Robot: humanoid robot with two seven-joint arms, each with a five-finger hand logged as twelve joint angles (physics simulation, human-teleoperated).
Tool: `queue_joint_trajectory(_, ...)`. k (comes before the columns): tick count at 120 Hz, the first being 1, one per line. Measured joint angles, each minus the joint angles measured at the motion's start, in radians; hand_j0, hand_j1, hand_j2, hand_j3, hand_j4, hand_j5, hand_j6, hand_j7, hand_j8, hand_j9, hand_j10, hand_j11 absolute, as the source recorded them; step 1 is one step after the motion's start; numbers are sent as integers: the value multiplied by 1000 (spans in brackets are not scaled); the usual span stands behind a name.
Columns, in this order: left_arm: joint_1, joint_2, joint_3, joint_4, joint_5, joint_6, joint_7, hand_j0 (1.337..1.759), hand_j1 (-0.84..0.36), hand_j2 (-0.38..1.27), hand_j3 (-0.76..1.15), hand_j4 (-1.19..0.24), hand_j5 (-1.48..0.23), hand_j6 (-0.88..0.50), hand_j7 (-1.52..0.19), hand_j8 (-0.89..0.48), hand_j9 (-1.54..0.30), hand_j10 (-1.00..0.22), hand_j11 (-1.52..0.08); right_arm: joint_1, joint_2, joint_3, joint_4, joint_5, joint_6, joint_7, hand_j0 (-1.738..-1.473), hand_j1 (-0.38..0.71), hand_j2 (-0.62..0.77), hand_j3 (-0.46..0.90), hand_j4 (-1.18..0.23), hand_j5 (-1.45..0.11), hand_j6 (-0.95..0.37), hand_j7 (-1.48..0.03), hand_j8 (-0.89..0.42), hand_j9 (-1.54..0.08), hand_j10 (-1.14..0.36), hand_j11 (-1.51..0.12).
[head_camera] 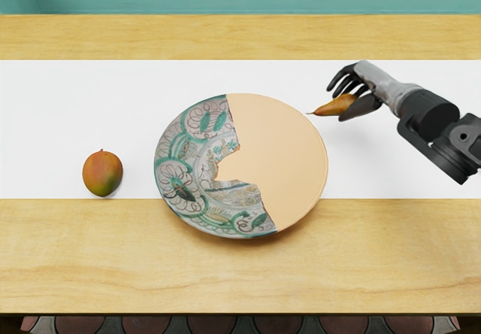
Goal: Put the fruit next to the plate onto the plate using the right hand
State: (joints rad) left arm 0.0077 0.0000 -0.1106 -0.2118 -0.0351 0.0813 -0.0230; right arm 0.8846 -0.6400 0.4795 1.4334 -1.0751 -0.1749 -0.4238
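Head view: one plate (pixel 301 161), one mango (pixel 102 173) left of it, one pear (pixel 336 106) in the right hand's (pixel 359 92) grip.

Mango (pixel 102 172) — on white runner (pixel 75 108)

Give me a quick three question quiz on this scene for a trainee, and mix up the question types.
1. True or false: the right hand is closed around the pear.
2. Where does the mango lie relative to the plate? A: on it. B: to its picture-left, apart from it. C: against its right rim.
3. Fill in: the pear's stem points toward the ____.

Key: 1 true; 2 B; 3 plate.
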Motion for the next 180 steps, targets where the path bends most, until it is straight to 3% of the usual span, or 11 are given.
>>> queue_joint_trajectory(34, 0, 0, 0, 0, 0, 0, 0, 1658, 349, 0, 0, 0, 0, 0, 0, 0, 0, 0, 0, 0, 3, 32, 85, 14, 4, -1, -1658, 332, 412, 0, -666, -876, -668, -870, -511, -862, -552, -871)
queue_joint_trajectory(58, 0, 0, 0, 0, 0, 0, 0, 1658, 349, 0, 0, 0, 0, 0, 0, 0, 0, 0, 0, 0, 5, 43, 127, 37, 20, -1, -1658, 340, 410, 0, -694, -919, -699, -910, -483, -903, -533, -914)
queue_joint_trajectory(120, 1, 0, 0, 0, 0, 0, 0, 1658, 349, 0, 0, 0, 0, 0, 0, 0, 0, 0, 0, -27, 176, 28, 135, 42, 39, 6, -1658, 365, 474, 0, -712, -955, -721, -938, -463, -934, -516, -937)
queue_joint_trajectory(139, 0, 0, 0, 0, 0, 0, 0, 1658, 349, 0, 0, 0, 0, 0, 0, 0, 0, 0, 0, -48, 199, 7, 134, 42, 41, 11, -1658, 399, 579, 0, -708, -964, -721, -938, -482, -941, -524, -932)
queue_joint_trajectory(151, 1, 0, 0, 0, 0, 0, 0, 1658, 349, 0, 0, 0, 0, 0, 0, 0, 0, 0, 0, -52, 203, -2, 134, 41, 40, 12, -1658, 398, 567, 0, -699, -935, -707, -919, -502, -918, -530, -912)
queue_joint_trajectory(167, 2, 0, 0, 0, 0, 0, 0, 1658, 349, 0, 0, 0, 0, 0, 0, 0, 0, 0, 0, -52, 207, 12, 132, 39, 24, 11, -1658, 76, 294, 0, -395, -527, -399, -519, -293, -518, -308, -515)
queue_joint_trajectory(180, 2, 0, 0, 0, 1, 0, 0, 1658, 349, 0, 0, 0, 0, 0, 0, 0, 0, 0, 0, -47, 190, 46, 135, 40, 57, -1, -1658, -92, 173, 0, -239, -319, -242, -314, -179, -314, -188, -311)
